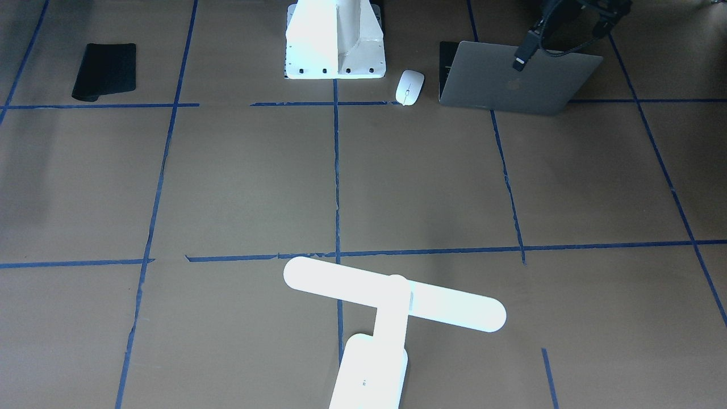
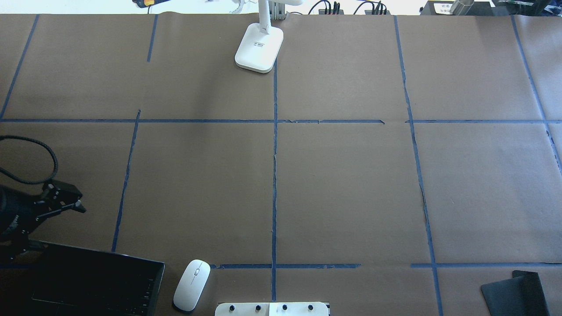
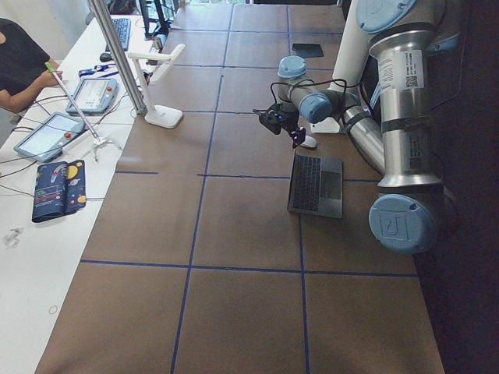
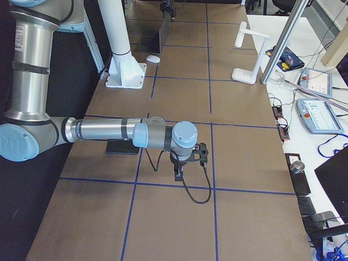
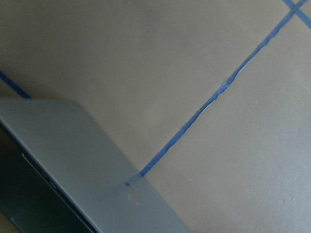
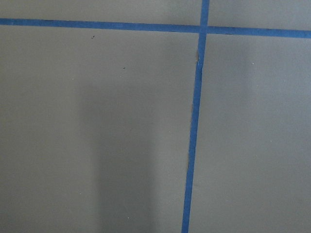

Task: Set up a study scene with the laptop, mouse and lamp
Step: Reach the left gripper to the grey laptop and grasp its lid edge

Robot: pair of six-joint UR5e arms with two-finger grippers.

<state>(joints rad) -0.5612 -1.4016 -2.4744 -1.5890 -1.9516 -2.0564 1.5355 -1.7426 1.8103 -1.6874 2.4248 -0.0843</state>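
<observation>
**Overhead view.** The laptop (image 2: 96, 281) stands open at the table's near left corner. The mouse (image 2: 192, 285) lies just beside it, between it and the pedestal (image 2: 272, 309). The lamp (image 2: 259, 48) stands at the far edge, well apart from both. The mouse pad (image 2: 516, 292) lies at the near right. The left gripper (image 2: 66, 198) hangs just past the lid's top edge and appears to hold nothing. Its fingers stand wide open.

**Front-facing view.** We see the back of the lid, with the left gripper's dark bulk overlapping its upper edge. Whether it touches the lid we cannot tell.

**Left side view.** The left gripper hangs above and just beyond the screen, with the mouse near it on the table.

**Right side view.** The right gripper (image 4: 190, 160) points down over bare paper, well apart from every task thing. Its opening cannot be judged from here.

**Left wrist view.** Only a corner of the lid shows at lower left, and no fingers are in frame.

**Right wrist view.** Paper and tape only.

**Hazards, as we judge them.**
- A descent or sideways sweep this near the lid could fold it or shove the laptop into the mouse.
- The flat mouse gives the fingers little to hold and could skid from a shallow pinch.
- The tall lamp could topple if it is gripped high.
</observation>
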